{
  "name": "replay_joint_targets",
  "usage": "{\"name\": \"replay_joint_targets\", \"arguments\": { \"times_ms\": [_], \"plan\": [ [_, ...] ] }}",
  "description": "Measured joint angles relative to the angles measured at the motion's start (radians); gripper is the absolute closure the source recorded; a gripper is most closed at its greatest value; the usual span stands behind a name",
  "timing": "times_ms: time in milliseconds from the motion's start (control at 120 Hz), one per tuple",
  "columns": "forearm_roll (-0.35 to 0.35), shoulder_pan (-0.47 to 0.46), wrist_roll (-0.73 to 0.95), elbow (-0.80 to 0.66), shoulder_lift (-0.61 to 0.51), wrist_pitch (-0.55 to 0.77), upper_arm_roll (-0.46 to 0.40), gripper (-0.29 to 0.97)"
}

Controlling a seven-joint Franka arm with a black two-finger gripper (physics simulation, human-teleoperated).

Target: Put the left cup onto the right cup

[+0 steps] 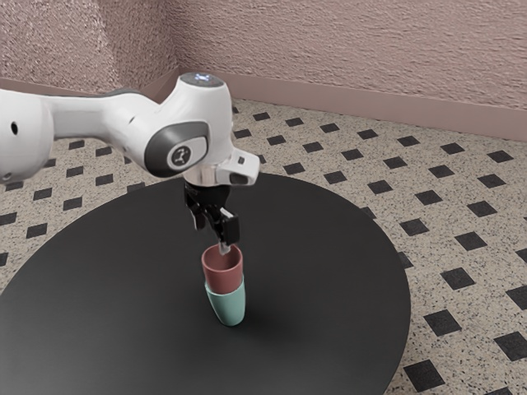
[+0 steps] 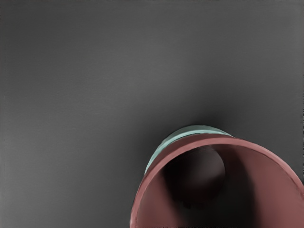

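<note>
Currently: red cup (image 1: 222,265) nested upright in green cup (image 1: 227,306), on table (image 1: 329,271). Its rim is pinched by the nearly closed gripper (image 1: 224,240). Advice: open fully, rise straight up, avoid tipping the stack.

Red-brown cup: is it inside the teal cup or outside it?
Inside. The red-brown cup sits nested in the teal cup; the teal rim rings it in the wrist view.

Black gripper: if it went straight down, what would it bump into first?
Most likely the rim of the brownish-red cup, under the gripper; that cup sits nested in the teal cup on the round black table.
</note>
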Motion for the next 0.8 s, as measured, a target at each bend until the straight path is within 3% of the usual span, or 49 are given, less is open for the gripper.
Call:
{"name": "replay_joint_targets", "arguments": {
  "times_ms": [242,800],
  "plan": [
    [-0.032,0.007,0.002,0.054,-0.019,-0.040,-0.003,0.01],
    [-0.094,0.038,0.001,0.343,-0.012,-0.318,-0.002,0.00]
  ]
}}
